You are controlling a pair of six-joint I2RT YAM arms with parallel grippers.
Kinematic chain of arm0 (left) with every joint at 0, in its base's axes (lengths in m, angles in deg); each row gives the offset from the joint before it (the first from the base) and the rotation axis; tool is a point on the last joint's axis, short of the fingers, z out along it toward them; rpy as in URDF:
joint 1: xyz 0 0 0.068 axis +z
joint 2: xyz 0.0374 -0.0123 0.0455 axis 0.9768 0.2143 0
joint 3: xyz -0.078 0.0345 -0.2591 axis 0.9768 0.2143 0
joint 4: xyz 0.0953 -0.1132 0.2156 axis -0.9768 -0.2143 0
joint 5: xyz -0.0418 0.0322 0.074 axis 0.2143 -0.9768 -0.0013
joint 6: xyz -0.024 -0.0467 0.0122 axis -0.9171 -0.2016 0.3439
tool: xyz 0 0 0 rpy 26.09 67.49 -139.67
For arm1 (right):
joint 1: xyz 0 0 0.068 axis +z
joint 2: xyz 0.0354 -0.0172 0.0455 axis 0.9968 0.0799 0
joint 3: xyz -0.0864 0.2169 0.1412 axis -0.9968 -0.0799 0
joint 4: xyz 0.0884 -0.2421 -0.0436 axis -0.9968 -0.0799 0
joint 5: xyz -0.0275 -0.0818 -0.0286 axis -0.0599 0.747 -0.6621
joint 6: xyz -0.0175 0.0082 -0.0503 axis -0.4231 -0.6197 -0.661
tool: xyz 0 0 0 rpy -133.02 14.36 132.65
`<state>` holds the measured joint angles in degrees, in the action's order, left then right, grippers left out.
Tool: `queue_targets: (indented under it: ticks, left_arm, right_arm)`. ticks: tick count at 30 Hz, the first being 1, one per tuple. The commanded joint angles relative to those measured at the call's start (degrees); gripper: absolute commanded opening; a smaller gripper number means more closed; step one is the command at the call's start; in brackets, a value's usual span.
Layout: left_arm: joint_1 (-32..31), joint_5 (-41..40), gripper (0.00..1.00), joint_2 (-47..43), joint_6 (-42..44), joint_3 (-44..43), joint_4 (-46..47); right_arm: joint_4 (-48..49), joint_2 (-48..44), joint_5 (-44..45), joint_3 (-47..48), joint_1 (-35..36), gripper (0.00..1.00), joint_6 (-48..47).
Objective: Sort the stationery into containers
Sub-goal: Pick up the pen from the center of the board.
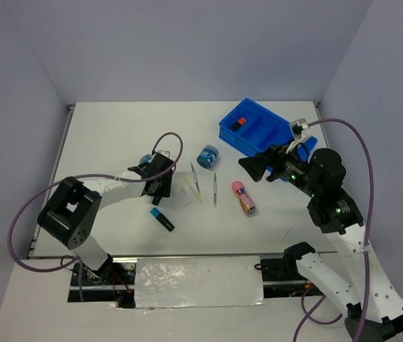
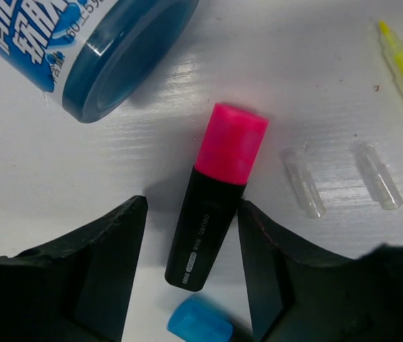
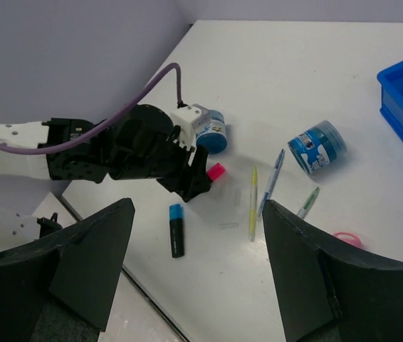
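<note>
Top external: left gripper (image 1: 157,182) well left of blue tray (image 1: 228,134); right gripper (image 1: 253,168) beside tray, farther from pick.
Left wrist: jaws wide, empty, straddling pink-capped highlighter (image 2: 208,228); barrel runs along them (cap outward).
Right wrist: right jaws spread, nothing held.

My left gripper (image 2: 191,214) straddles the pink-capped highlighter (image 2: 219,192) on the white table (image 2: 45,178), jaws apart; a blue tub (image 2: 109,57) lies tipped beyond, two clear caps (image 2: 305,184) alongside.
</note>
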<state>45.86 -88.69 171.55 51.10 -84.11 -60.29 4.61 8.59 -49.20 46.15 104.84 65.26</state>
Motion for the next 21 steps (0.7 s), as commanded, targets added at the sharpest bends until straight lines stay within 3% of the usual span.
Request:
queue_targets:
  ticks: [1, 12, 21]
  left_arm:
    - [0.13, -0.7, 0.66, 1.14, 0.37, -1.53, 0.37]
    - [0.48, 0.0, 0.43, 2.11, -0.07, -1.97, -0.16]
    - [0.48, 2.28, 0.11, -0.35, 0.8, -4.34, -2.44]
  right_arm:
    - [0.69, -1.9, -2.21, -0.27, 0.0, 0.81, -0.31]
    - [-0.62, -3.75, -1.77, 0.69, 0.09, 0.81, -0.83]
    - [-0.71, -3.49, -1.07, 1.05, 0.09, 0.81, -0.49]
